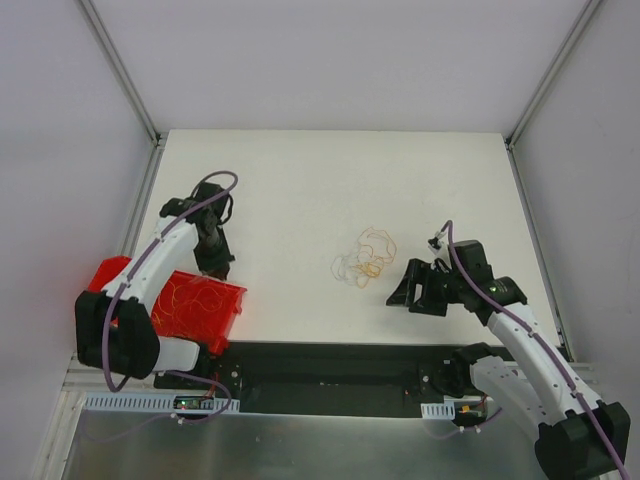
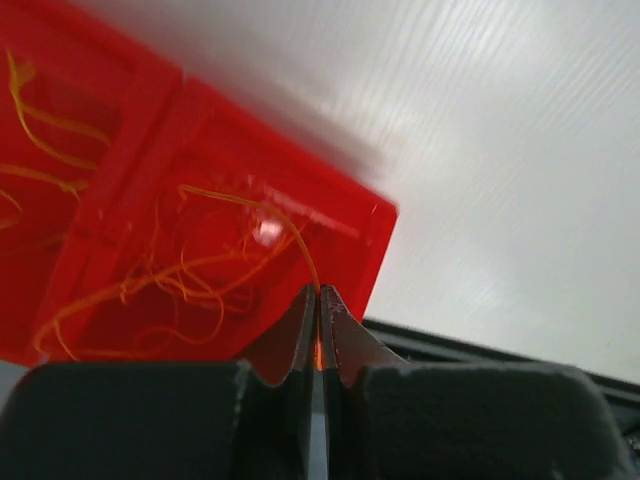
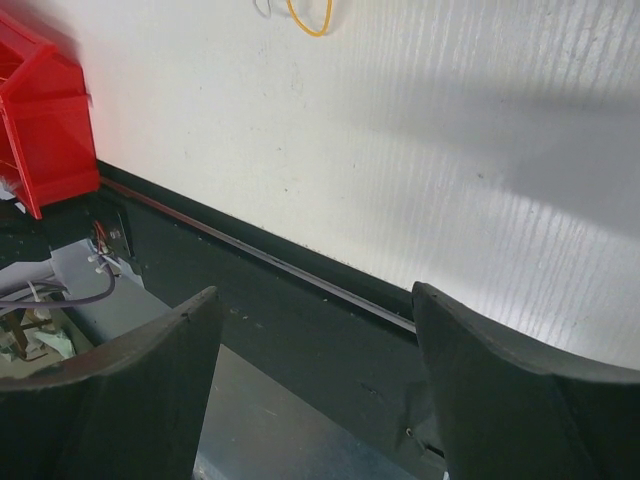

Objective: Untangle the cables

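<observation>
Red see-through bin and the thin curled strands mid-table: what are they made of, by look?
Red see-through bin: likely glossy moulded plastic; translucent walls with a bright highlight. Thin curled strands: probably plastic-coated wire, smooth, holding loose loops; too thin to be sure.

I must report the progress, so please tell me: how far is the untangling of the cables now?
Done: several orange-yellow strands already lie in the red bin. In hand: the left jaws are shut on one orange strand over that bin. Left: a tangle lies on the table; the right jaws stand open, apart from it.
</observation>
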Controlling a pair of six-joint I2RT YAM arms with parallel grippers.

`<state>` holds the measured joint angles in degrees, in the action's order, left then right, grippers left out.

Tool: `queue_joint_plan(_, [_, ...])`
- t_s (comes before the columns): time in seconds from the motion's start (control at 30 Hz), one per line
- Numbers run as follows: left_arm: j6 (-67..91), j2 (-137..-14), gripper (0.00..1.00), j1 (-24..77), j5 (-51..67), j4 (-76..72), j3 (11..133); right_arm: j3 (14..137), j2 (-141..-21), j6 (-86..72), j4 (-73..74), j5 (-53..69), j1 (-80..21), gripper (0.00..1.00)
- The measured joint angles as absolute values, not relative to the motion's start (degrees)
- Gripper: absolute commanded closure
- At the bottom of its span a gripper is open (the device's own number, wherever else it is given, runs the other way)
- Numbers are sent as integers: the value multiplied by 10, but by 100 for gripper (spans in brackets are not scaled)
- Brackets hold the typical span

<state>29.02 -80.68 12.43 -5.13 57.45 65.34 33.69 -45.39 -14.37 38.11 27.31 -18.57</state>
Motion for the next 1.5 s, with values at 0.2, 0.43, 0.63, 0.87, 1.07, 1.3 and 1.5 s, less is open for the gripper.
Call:
queue_joint_plan(0.2, [394, -693, 100, 124, 15, 591, 494, 328, -459, -148, 358, 280, -186, 22])
queue_joint_plan(0.43, [482, -658, 100, 97, 39, 549, 448, 328, -485, -143, 354, 288, -186, 22])
queue_joint_plan(0.63, [488, -839, 100, 89, 57, 490, 477, 340, -491, -139, 361, 295, -186, 22])
queue_joint_plan(0.87, [486, -933, 96, 81, 40, 461, 543, 350, -468, -128, 380, 297, -186, 22])
queue_joint_plan(1.07, [489, -917, 64, 78, 38, 451, 556, 376, -473, -103, 404, 297, -186, 21])
queue_joint_plan(1.3, [484, -759, 36, 78, 49, 481, 542, 380, -498, -90, 406, 300, -185, 21])
queue_joint_plan(1.5, [449, -643, 9, 78, 61, 509, 588, 380, -521, -90, 396, 304, -185, 22])
